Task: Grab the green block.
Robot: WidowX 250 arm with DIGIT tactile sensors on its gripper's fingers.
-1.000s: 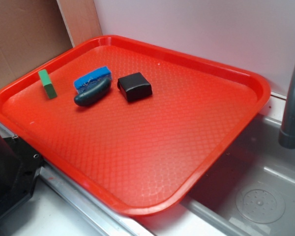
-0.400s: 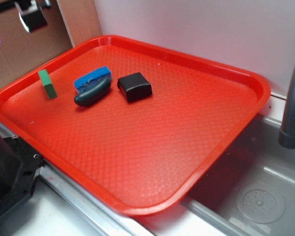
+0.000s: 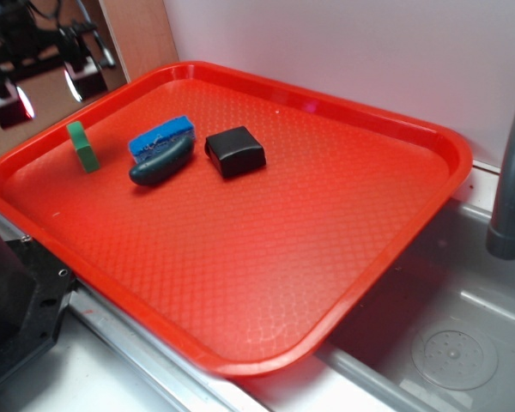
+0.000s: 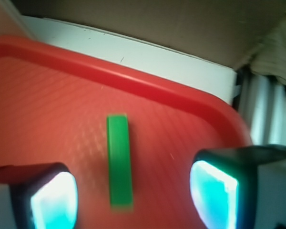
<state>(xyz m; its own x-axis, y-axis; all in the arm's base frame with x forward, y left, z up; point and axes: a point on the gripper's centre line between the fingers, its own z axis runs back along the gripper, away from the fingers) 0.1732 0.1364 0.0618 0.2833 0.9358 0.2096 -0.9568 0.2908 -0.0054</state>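
The green block [image 3: 83,146] stands on its edge at the far left of the red tray [image 3: 266,249]. In the wrist view it shows as a narrow green strip [image 4: 120,160] between my two fingers. My gripper [image 3: 47,90] hangs in the air above and behind the block, at the top left of the exterior view. It is open and empty, with both pads [image 4: 55,200] wide apart on either side of the block and not touching it.
A blue sponge [image 3: 161,136], a dark green oblong object [image 3: 160,161] and a black box [image 3: 235,151] lie on the tray right of the block. A grey faucet [image 3: 513,172] and sink [image 3: 446,343] are at the right. A cardboard wall [image 3: 43,51] stands behind the tray.
My gripper has come into the exterior view from the top left and moved down and right toward the green block. The objects on the tray have not moved.
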